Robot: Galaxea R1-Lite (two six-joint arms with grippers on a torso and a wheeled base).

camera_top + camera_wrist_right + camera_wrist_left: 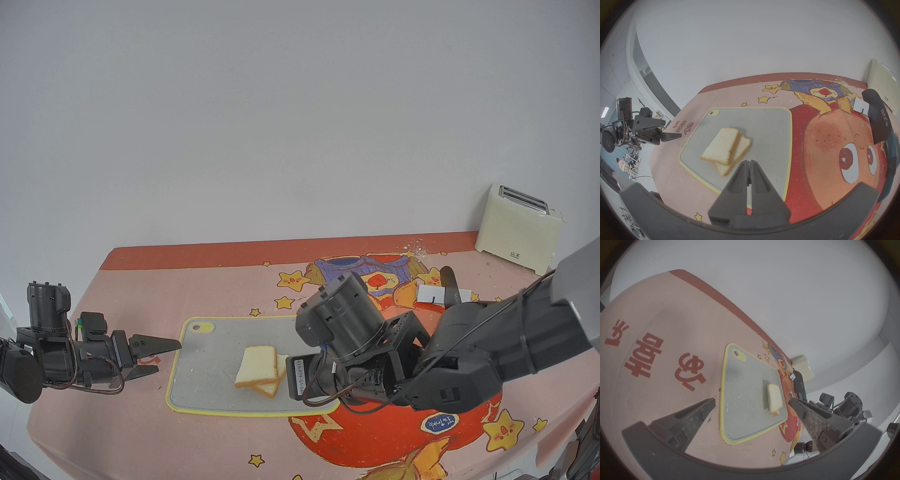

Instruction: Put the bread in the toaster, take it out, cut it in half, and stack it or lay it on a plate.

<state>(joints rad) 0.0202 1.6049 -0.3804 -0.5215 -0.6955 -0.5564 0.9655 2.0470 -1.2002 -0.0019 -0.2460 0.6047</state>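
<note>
Hovering the right claw [749, 164], closed and empty, beside stacked bread halves [257, 370], likely for pickup; holding left claw [162, 355] agape, empty, aside.

Plain white wall [281, 112], pink cartoon-print tablecloth [137, 287]

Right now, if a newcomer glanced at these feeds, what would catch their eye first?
Two bread halves lie stacked askew in the middle of the board. The right pincer is shut with nothing in it, just right of the stack, and the left pincer hangs open off the board's left edge. The toaster stands at the table's far right corner.
</note>
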